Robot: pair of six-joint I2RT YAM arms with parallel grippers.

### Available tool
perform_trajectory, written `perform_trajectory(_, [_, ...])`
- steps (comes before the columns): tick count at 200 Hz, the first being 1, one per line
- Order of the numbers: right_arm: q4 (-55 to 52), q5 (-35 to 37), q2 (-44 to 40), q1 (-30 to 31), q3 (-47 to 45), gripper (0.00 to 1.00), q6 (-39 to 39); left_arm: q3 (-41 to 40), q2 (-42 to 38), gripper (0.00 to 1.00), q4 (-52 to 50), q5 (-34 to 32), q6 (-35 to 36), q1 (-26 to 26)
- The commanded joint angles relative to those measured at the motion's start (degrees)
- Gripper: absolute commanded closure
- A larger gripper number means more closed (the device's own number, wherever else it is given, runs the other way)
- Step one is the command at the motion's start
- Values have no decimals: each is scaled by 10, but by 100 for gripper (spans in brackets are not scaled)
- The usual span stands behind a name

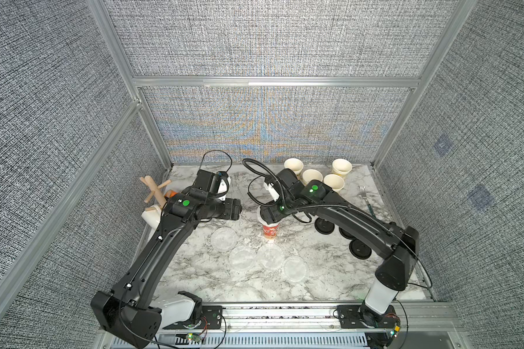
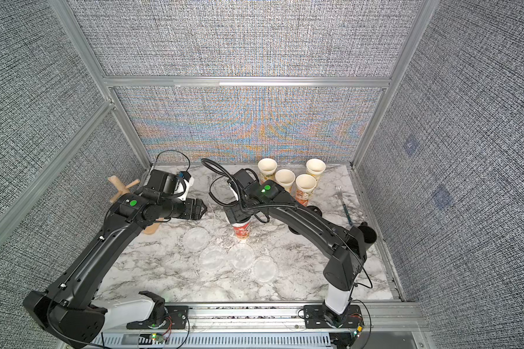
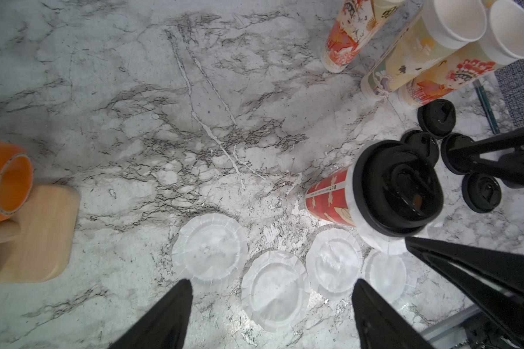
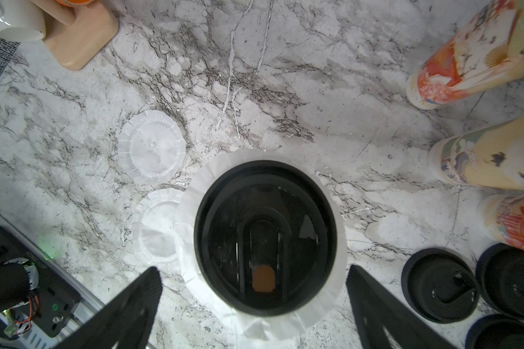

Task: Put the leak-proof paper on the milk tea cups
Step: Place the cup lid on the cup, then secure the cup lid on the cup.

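One red-printed milk tea cup (image 1: 270,232) (image 3: 330,199) stands mid-table. A sheet of leak-proof paper (image 4: 189,211) is draped over its mouth, and a black lid (image 4: 265,237) (image 3: 398,187) sits on top of the paper. My right gripper (image 4: 252,268) (image 1: 270,216) hangs right above this lid, open, with a finger on either side and apart from it. Several more paper discs (image 1: 241,257) (image 3: 274,290) lie flat in front of the cup. My left gripper (image 3: 273,282) (image 1: 235,211) is open and empty above the table, left of the cup. Several uncovered cups (image 1: 312,176) (image 2: 285,178) stand at the back right.
Loose black lids (image 1: 324,226) (image 4: 439,290) lie to the right of the middle cup, partly under my right arm. A fork (image 1: 366,199) lies by the right edge. At the left stands a wooden mug tree (image 1: 155,189) carrying a white mug (image 1: 150,216) and an orange mug (image 3: 6,181).
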Motion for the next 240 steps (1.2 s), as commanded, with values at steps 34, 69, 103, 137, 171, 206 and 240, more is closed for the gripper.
perform_trajectory(34, [83,38,-201,-55,-165,2,61,71,82,16,-11,124,29,-24])
perform_trajectory(69, [155,-7,-319,-136,-314,3,82,120,157,18,-23,126,36,-59])
perform_trajectory(103, [174,-24,-370,-169,-380,3,85,162,214,18,-27,98,40,-73])
perform_trajectory(137, [186,-34,-386,-179,-418,3,87,177,246,18,-30,96,43,-82])
perform_trajectory(171, [190,-43,-388,-182,-431,3,88,177,262,18,-35,82,44,-91])
perform_trajectory(206, [185,-48,-385,-183,-428,3,84,174,268,18,-42,63,46,-94])
perform_trajectory(240, [184,-50,-385,-183,-429,4,83,165,275,19,-45,60,49,-94])
